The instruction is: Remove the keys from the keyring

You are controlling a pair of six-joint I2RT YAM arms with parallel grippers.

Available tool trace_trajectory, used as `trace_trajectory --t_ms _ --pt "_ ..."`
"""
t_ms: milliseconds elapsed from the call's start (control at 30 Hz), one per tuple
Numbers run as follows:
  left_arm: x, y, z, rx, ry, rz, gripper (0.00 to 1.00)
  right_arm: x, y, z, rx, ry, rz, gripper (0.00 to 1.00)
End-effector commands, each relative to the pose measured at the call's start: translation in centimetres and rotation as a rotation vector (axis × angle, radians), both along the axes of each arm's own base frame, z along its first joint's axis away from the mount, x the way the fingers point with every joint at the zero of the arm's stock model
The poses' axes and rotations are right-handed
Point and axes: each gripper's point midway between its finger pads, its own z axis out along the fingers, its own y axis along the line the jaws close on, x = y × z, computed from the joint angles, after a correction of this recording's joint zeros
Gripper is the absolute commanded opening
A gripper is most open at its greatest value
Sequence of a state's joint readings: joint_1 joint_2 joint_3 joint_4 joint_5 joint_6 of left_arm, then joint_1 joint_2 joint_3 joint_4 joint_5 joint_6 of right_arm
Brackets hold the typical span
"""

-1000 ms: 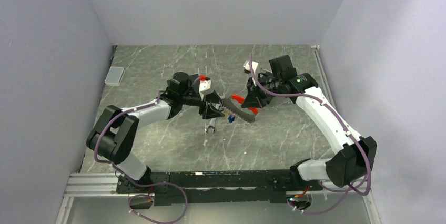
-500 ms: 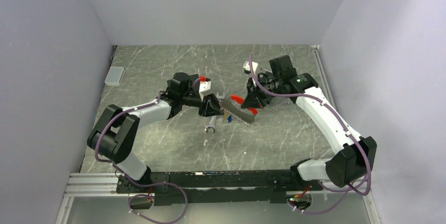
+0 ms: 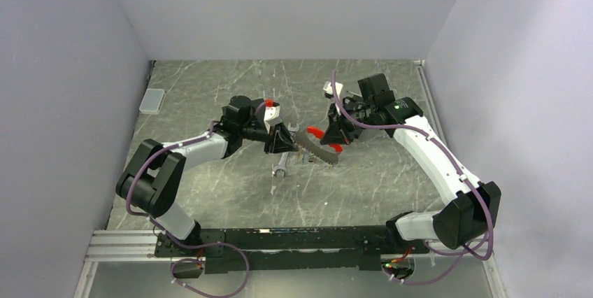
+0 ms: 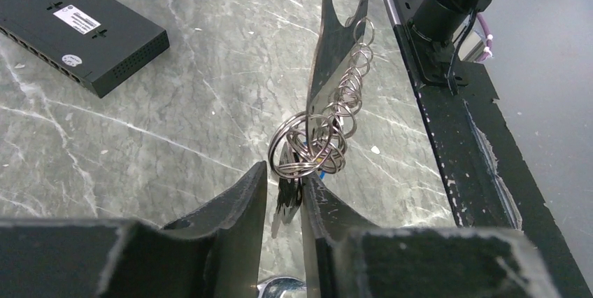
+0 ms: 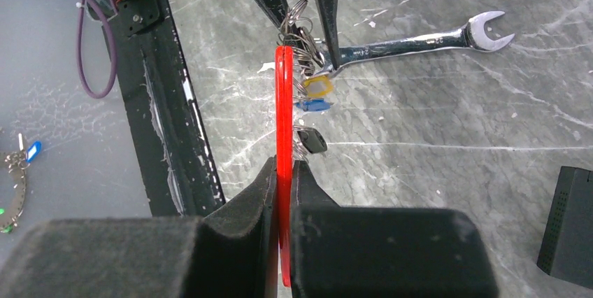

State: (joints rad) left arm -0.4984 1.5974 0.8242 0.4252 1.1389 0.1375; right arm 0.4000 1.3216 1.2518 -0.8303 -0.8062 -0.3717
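- A grey marbled table is seen across the middle of the top view.
- A silver wrench is laid at its centre.
- A pale flat box is set at upper left.
- A black box is seen at upper left of the left wrist view.

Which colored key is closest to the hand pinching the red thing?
The black-headed key. The blue key and yellow key hang farther from the right hand.

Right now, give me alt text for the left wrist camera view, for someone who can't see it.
Two dark fingers of the left end effector flank a small key hanging from a cluster of metal rings on the grey keyring, above a marbled table. A black box lies at upper left.
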Motion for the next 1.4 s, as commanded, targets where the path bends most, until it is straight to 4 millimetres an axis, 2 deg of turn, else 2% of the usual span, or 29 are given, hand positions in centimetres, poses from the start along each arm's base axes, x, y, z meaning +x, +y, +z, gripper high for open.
trace_trajectory --t_ms 0,167,200,400,567,733,900,1067,1100,1133,1167,1300,1367 --pt "-0.2 -0.4 1.8 -0.04 -0.03 -0.037 0.25 -0.2 0.4 2.8 0.051 -0.079 0.028 0.0" --pt "-0.6 0.3 1.7 0.01 0.006 -0.046 0.02 0.2 -0.1 2.4 0.022 -0.09 0.002 0.0" --pt "-0.7 0.5 1.5 0.028 0.017 -0.042 0.0 0.3 -0.2 2.3 0.016 -0.092 -0.002 0.0" --pt "-0.7 1.8 0.9 0.159 0.049 -0.003 0.0 0.9 -0.7 1.3 -0.017 -0.09 -0.033 0.0" --pt "0.9 2.8 1.6 0.262 0.031 0.094 0.0 1.1 -1.5 0.2 -0.014 -0.074 -0.046 0.0" --pt "2.0 3.1 3.7 0.302 0.026 0.158 0.0 0.7 -1.4 -0.3 0.11 -0.069 -0.023 0.0" --pt "1.7 3.3 5.6 0.321 0.046 0.156 0.0 0.2 -1.3 -0.2 0.181 -0.108 -0.006 0.0" --pt "1.1 3.0 6.5 0.348 0.043 0.15 0.0 -0.6 -0.9 -0.5 0.232 -0.09 0.02 0.0" --pt "1.0 2.9 6.5 0.358 0.037 0.151 0.0 -0.7 -0.8 -0.6 0.236 -0.088 0.023 0.05" --pt "0.9 2.8 6.7 0.366 0.029 0.145 0.0 -0.8 -0.8 -0.6 0.239 -0.086 0.026 0.19" --pt "0.5 2.7 6.8 0.376 0.024 0.135 0.0 -0.9 -0.8 -0.6 0.242 -0.084 0.029 0.27" --pt "-0.9 1.9 7.9 0.392 0.004 0.084 0.0 -1.3 -0.8 -0.5 0.249 -0.088 0.036 0.46" --pt "-1.7 1.5 8.2 0.402 0.012 0.061 0.0 -1.3 -0.9 -0.4 0.247 -0.093 0.027 0.52"
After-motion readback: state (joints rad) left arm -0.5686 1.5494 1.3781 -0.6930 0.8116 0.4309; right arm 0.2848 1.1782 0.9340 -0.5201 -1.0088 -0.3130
